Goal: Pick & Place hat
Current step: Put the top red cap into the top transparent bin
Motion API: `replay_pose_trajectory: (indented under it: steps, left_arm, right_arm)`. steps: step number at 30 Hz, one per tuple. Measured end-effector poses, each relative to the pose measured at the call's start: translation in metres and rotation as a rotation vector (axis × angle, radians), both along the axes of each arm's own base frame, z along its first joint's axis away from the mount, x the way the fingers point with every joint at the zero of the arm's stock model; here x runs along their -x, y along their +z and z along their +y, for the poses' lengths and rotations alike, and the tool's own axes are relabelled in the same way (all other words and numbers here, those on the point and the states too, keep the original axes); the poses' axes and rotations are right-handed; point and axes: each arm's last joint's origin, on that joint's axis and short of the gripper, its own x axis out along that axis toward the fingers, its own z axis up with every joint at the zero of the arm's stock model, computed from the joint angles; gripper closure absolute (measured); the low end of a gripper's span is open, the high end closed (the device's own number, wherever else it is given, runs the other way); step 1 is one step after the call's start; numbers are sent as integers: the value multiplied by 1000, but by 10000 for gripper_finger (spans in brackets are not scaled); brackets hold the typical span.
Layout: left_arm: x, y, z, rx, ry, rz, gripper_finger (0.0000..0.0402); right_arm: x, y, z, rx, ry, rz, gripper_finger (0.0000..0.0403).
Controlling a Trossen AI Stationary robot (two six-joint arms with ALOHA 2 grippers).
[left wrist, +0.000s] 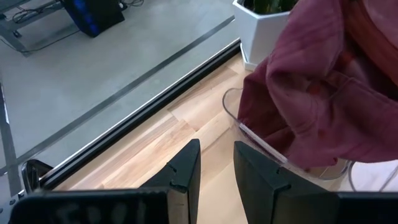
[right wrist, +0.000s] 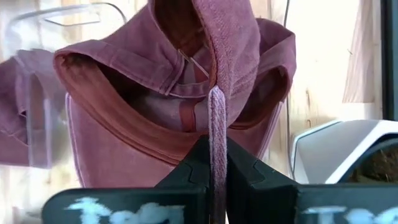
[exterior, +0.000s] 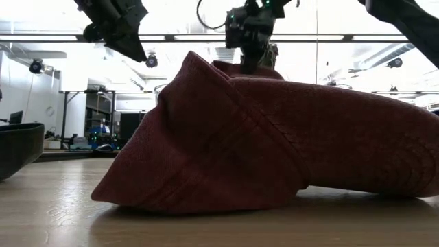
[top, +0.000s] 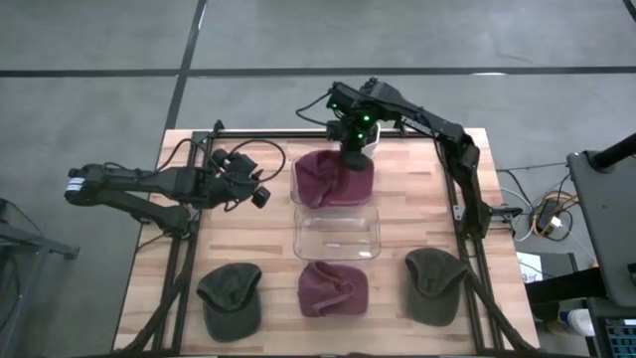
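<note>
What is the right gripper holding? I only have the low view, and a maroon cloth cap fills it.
Observer: The right gripper is shut on a fold of another maroon cloth cap, not the one blocking your view.
Operator: Where is it?
Observer: It hangs over the clear plastic bin behind the one in the middle of the table.
Operator: Left arm?
Observer: The left gripper is open and empty, off to the bin's left side.

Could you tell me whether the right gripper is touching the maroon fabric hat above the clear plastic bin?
Touching. The right wrist view shows the right gripper with its jaws shut on a strip of the maroon fabric hat.
</note>
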Motion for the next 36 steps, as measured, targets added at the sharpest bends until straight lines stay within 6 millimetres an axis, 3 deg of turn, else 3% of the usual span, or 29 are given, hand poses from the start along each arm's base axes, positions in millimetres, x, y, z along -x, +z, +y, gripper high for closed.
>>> replay_pose_trajectory:
  steps: [21, 36]
  left_arm:
    - [0, -6, 0, 20, 21, -7, 312]
    - [0, -6, 0, 20, 21, -8, 312]
  right_arm:
    - [-19, -36, -13, 11, -3, 54, 390]
    - [-18, -40, -15, 42, -15, 88, 390]
